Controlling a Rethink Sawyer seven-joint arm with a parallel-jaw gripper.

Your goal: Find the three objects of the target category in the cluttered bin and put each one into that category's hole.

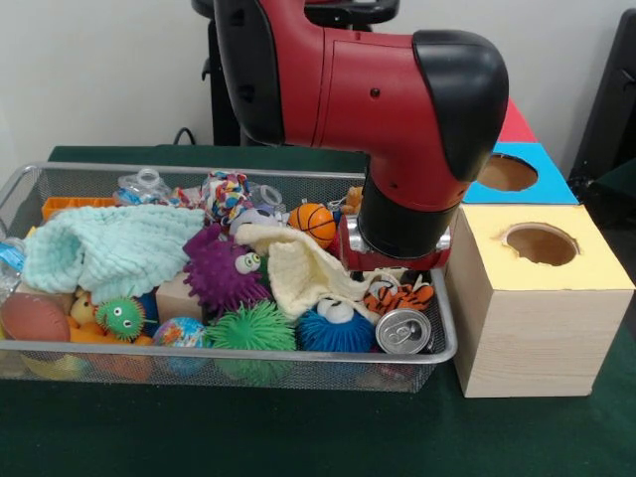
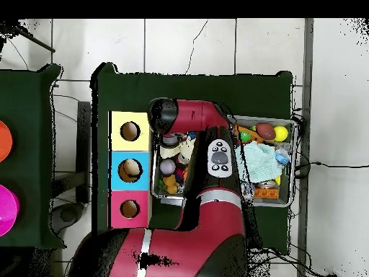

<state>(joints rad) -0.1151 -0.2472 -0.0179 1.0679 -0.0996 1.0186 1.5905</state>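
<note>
The red and black arm (image 1: 378,99) comes in from 12 o'clock in the front view and bends at a black-capped elbow joint, the wrist section dropping straight down toward 6 o'clock. Its lower end is a black cylinder over a red collar — the gripper itself is hidden beneath it. In the overhead view the arm (image 2: 209,155) rises from the base at 6 o'clock, then turns toward 9 o'clock — the wrist sits at its end.

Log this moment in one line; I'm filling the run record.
arm: lowered into wire bin | gripper: hidden | yellow box hole: empty
</note>
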